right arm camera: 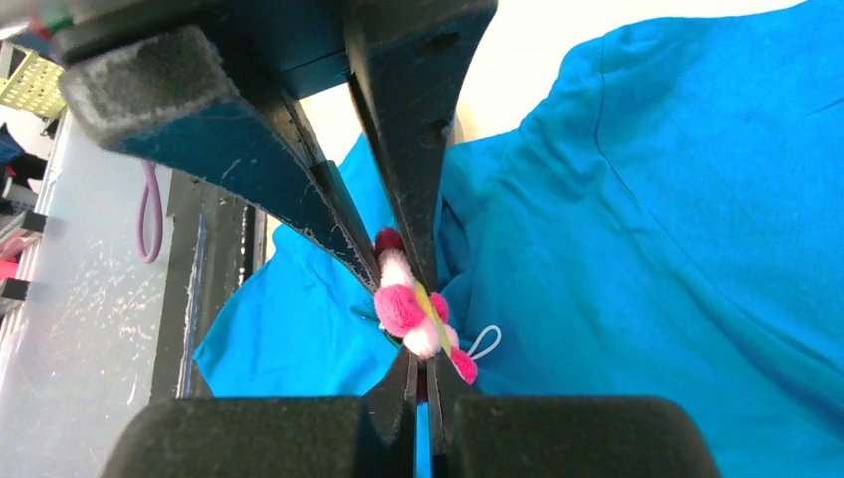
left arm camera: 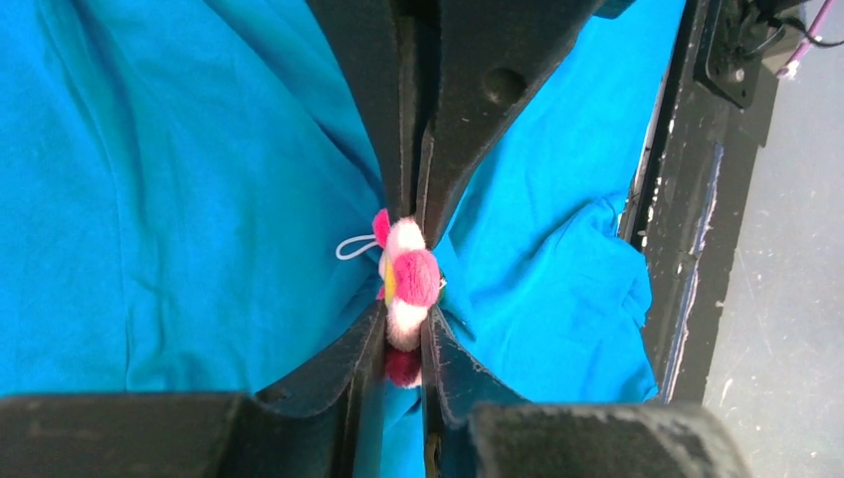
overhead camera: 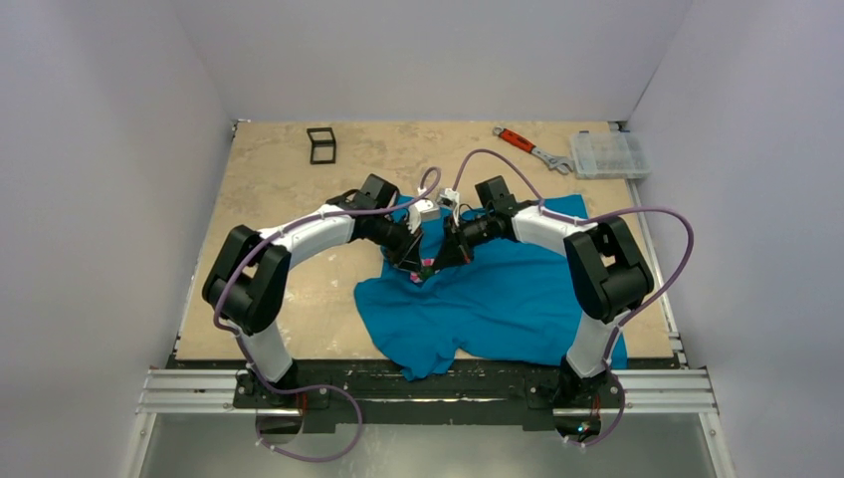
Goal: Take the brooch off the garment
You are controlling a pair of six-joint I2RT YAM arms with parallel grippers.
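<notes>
The brooch [overhead camera: 426, 270], a fluffy pink and white flower with a yellow centre, is held in the air above the teal garment [overhead camera: 498, 299]. In the left wrist view my left gripper [left arm camera: 405, 329] is slightly open around the brooch [left arm camera: 413, 279] from below. The right gripper [left arm camera: 413, 199] meets it from above. In the right wrist view my right gripper [right arm camera: 422, 373] is pinched nearly flat on the brooch's [right arm camera: 403, 309] lower petals, with the garment [right arm camera: 677, 219] behind. A small white loop [right arm camera: 485, 342] hangs beside it.
A red-handled wrench [overhead camera: 527, 146] and a clear plastic box [overhead camera: 609, 154] lie at the far right. A small black frame [overhead camera: 321, 145] stands at the far left. The black front rail [left arm camera: 687, 199] runs just past the shirt's hem.
</notes>
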